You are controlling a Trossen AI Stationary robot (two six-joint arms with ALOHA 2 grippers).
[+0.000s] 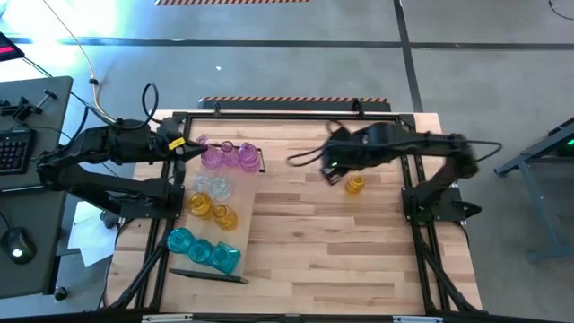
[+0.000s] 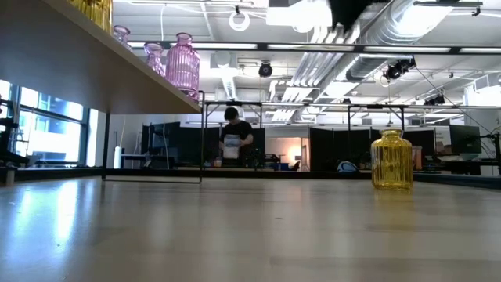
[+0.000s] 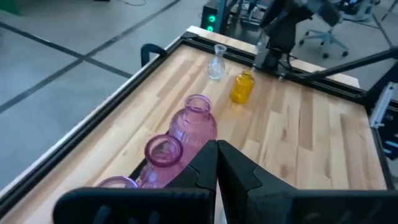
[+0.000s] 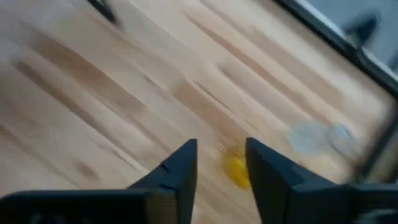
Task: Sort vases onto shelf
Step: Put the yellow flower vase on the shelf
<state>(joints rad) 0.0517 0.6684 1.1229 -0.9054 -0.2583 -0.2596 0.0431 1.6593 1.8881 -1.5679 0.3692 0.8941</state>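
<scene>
High view: yellow vase (image 1: 355,185) upright on the counter (image 1: 341,242), just below the right gripper (image 1: 334,172); pink, clear, amber and teal vases on the shelf (image 1: 235,235).
Left wrist: left gripper (image 3: 216,163) fingers pressed together, empty.
Right wrist: fingers parted, holding nothing, above the yellow vase.

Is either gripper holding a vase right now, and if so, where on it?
Neither. The right gripper is open above the yellow vase, which stands free on the table. The left gripper is shut and empty beside the pink vases on the shelf.
</scene>
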